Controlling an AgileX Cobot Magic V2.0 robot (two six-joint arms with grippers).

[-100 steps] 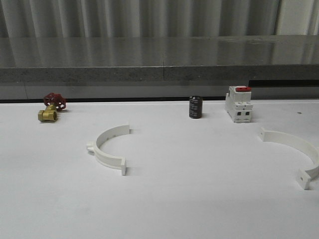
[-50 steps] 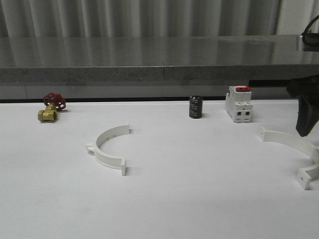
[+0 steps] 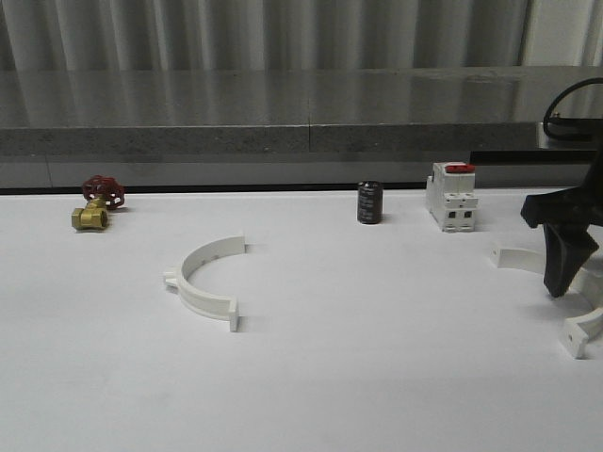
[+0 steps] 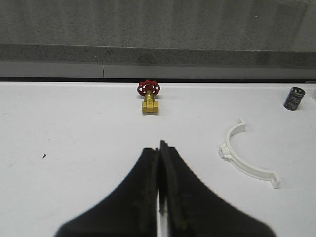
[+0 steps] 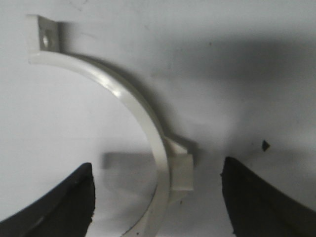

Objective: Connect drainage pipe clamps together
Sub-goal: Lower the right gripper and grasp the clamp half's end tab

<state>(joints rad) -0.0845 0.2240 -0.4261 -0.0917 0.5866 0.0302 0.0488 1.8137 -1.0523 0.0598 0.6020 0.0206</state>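
Note:
Two white half-ring drainage pipe clamps lie flat on the white table. The left clamp (image 3: 203, 284) lies left of centre and also appears in the left wrist view (image 4: 243, 164), well to the side of my left gripper (image 4: 160, 146), whose fingers are shut together with nothing between them. The right clamp (image 3: 513, 256) lies near the table's right edge. My right gripper (image 3: 560, 290) hangs just above it, open. In the right wrist view the clamp's band (image 5: 129, 101) and its small block tab (image 5: 180, 170) run between the spread fingers of that gripper (image 5: 157, 173) without touching them.
Along the back stand a brass valve with a red handwheel (image 3: 94, 205), a black cylinder (image 3: 369, 202) and a white switch with a red top (image 3: 451, 196). A grey ledge (image 3: 301, 141) borders the table behind them. Bare white tabletop lies between the two clamps.
My right arm came in from the right and dropped lower and leftward, now hanging over the right clamp. Both clamps and the other objects have stayed put.

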